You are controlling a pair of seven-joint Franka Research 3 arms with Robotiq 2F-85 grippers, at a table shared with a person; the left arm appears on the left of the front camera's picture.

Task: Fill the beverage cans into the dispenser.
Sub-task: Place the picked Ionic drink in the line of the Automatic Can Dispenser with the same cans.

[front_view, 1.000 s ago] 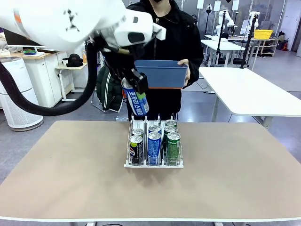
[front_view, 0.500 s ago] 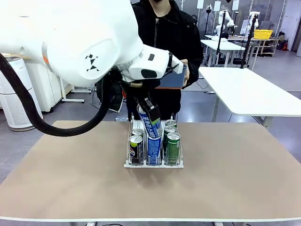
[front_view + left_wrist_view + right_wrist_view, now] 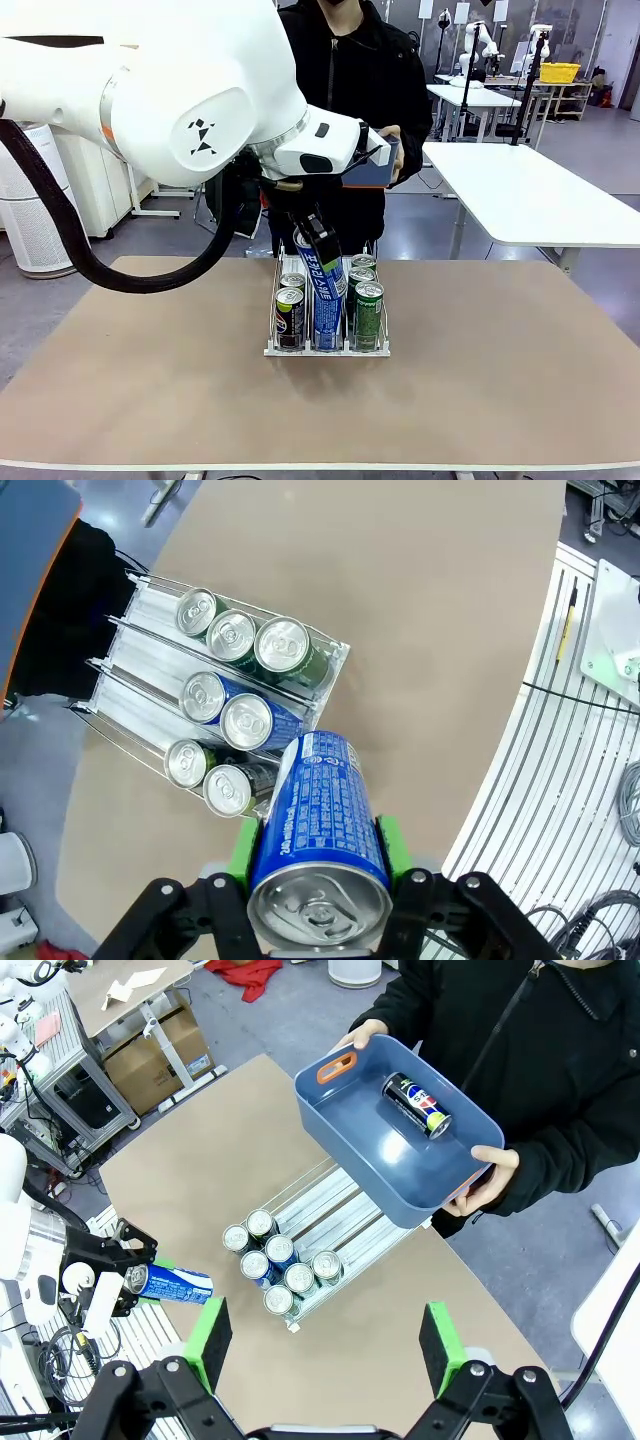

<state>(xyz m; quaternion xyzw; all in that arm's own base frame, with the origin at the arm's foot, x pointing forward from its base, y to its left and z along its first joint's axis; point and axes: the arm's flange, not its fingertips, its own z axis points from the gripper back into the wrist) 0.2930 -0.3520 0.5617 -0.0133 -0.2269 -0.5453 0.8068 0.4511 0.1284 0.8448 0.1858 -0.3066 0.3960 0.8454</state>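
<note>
The left pincer [image 3: 316,848] is clamped on a blue-and-white can [image 3: 318,815], one green pad pressed to each side of its smooth printed wall. Its own wrist view looks down on the silver pull-tab top, with black finger links spread below.

In the front view the same can [image 3: 324,285] hangs tilted, top leaning left, in front of the dispenser's middle lane. It covers the front can there, so contact cannot be judged. The bulky white left arm hides only the upper part of the pincer.

Beyond the held can, the left wrist view shows the dispenser [image 3: 128,695]: a pale ribbed floor and thin wire rails making three lanes. Seven upright cans fill the near end: three green cans [image 3: 233,632], two blue cans [image 3: 246,722] and two dark cans [image 3: 228,788].

The right pincer [image 3: 325,1345] stands wide apart with nothing between its pads, high above the matte tan worktop [image 3: 190,1180]. From there the dispenser's far, bare lane ends are visible. So is a rounded blue plastic bin [image 3: 372,1155] held in a person's hands [image 3: 490,1172], with one dark can [image 3: 416,1105] lying on its side inside. In the front view the arm cuts off most of that bin.
</note>
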